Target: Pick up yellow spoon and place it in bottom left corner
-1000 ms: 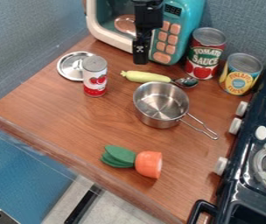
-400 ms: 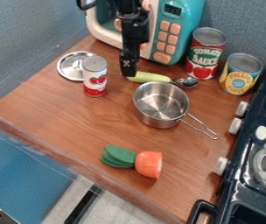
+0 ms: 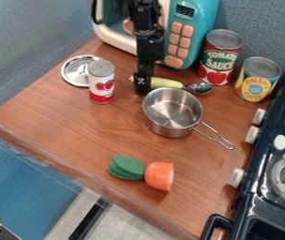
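Evidently the task is at the picking stage: the yellow spoon lies near the back edge of the bench, between the toy microwave and the metal pan, so lifting, carrying and placing at the bottom left corner all remain. The end effector is low at the handle's left end, overlapping it in the view; I cannot tell how far open it is or whether it has any grip. The bench is brown wood grain, with a lid and a small red-and-white can toward its left edge, a toy carrot near the front edge, and two larger cans at the back right. A dark toy stove stands along the right, blue-grey walls rise behind, and pale floor lies below.
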Controlling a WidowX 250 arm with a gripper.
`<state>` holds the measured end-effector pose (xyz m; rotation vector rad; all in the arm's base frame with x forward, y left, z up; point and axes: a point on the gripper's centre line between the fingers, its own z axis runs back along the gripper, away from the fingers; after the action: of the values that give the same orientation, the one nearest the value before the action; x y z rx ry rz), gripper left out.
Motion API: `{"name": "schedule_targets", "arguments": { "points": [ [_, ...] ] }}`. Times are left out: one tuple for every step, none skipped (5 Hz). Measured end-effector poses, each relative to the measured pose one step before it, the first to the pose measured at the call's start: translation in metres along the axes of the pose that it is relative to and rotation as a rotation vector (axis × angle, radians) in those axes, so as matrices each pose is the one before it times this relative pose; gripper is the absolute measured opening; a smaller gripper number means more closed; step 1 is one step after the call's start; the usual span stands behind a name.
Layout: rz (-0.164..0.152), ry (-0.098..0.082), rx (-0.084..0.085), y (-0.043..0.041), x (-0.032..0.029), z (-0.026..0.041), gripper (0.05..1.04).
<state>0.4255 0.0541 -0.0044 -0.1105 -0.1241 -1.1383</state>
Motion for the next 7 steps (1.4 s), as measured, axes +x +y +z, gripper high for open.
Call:
{"name": "schedule_targets", "arguments": {
  "points": [
    [0.0104,0.0067,0.0105,0.00029,0.00303,-0.00202,0.681],
    [0.0043,0.0260,0.0245,-0.00151,-0.00106,-0.00109,0.417],
    [0.0008,-0.0130,-0.0093,-0.00166,0.00267,-0.00005,0.403],
    [-0.0030,-0.0272,-0.0432,-0.00681,0.00454,0.00182,0.403],
    [-0.0262,-0.0277,0.0228,0.00239,0.00915,0.02088,0.403],
    [-0.0139,-0.0381,0.0094,0.00135,0.00467,0.03440,0.403],
    [-0.0197,-0.0192,0.0408,-0.00227,-0.01831,0.03524,0.403]
  ]
}}
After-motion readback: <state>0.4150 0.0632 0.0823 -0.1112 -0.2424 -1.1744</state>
